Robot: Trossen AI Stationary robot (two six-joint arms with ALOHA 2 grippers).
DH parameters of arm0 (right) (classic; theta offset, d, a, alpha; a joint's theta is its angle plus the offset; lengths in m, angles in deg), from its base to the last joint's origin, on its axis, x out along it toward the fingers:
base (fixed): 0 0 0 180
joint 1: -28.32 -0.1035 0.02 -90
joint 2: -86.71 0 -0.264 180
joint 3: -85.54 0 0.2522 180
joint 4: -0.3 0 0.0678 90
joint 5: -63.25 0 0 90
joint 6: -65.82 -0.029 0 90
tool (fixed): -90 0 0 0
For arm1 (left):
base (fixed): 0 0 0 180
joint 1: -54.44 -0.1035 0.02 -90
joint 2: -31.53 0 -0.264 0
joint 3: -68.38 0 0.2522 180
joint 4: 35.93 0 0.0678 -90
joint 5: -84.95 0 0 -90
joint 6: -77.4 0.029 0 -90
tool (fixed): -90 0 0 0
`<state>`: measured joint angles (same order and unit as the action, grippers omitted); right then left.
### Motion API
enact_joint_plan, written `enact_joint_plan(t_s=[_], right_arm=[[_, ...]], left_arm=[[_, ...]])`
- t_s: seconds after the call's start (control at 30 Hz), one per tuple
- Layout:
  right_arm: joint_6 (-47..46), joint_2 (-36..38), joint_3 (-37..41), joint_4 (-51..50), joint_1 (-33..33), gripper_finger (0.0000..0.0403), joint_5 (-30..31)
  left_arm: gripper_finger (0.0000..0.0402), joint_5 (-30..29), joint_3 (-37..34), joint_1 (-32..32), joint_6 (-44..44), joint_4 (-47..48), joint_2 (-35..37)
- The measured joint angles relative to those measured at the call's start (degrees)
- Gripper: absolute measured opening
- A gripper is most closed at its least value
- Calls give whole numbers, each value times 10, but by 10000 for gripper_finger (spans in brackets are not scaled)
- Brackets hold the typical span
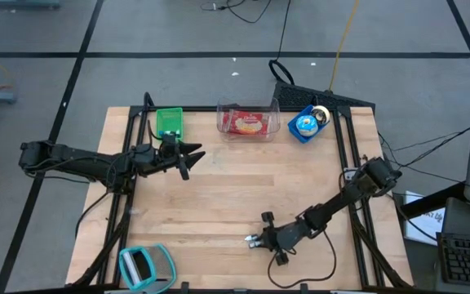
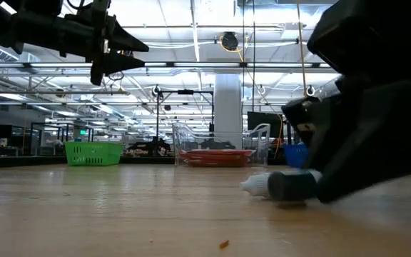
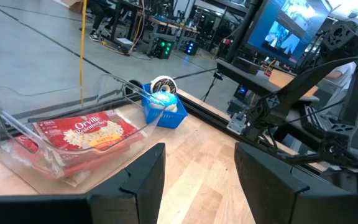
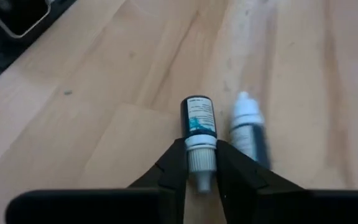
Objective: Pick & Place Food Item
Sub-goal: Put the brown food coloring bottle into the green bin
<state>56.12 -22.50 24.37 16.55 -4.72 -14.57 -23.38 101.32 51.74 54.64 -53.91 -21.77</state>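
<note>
At the table's near edge, right gripper (image 4: 202,163): fingers closed around the white cap end of a small dark bottle (image 4: 198,122) lying flat; second bottle (image 4: 248,129) just beside. Left gripper (image 3: 197,180) open, empty, raised near the clear bin (image 3: 17,118). Risk: narrow cap grip may let the bottle pivot or slip when lifted

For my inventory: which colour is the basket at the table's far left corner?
Green; the basket shows best in the high view.
</note>
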Motion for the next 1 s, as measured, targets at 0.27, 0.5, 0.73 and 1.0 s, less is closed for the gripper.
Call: enact_joint_plan(t_s=[0.27, 0.5, 0.73, 1.0], right_arm=[[67, 83, 0, -79, 8, 67, 84], [181, 154, 0, -115, 51, 58, 186], [274, 171, 0, -103, 118, 62, 211], [308, 171, 0, -74, 181, 61, 211]], left_arm=[[196, 0, 0, 0, -58, -2, 0], [196, 5, 0, 1, -136, -10, -11], [196, 49, 1, 30, -199, -75, -112], [196, 48, 27, 65, -218, -167, -251]])
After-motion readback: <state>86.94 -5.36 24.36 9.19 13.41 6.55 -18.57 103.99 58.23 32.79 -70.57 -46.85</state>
